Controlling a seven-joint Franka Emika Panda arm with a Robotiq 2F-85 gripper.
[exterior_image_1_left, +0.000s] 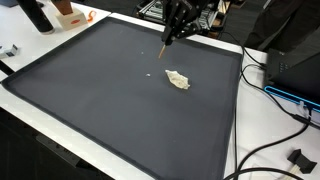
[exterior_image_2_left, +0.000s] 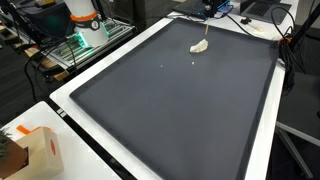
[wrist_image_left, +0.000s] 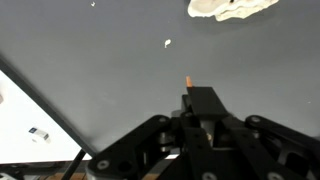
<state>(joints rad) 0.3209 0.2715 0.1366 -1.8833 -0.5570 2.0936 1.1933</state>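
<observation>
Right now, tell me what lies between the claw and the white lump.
Only bare mat between the claw, gripping a stick, and the white lump, per wrist view; a speck lies aside.

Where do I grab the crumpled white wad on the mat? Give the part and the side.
Probably across its narrow middle, straight down from above: the crumpled wad lies low and elongated on the dark mat, bare mat all round. The tool holds a thin stick; free it first.
</observation>
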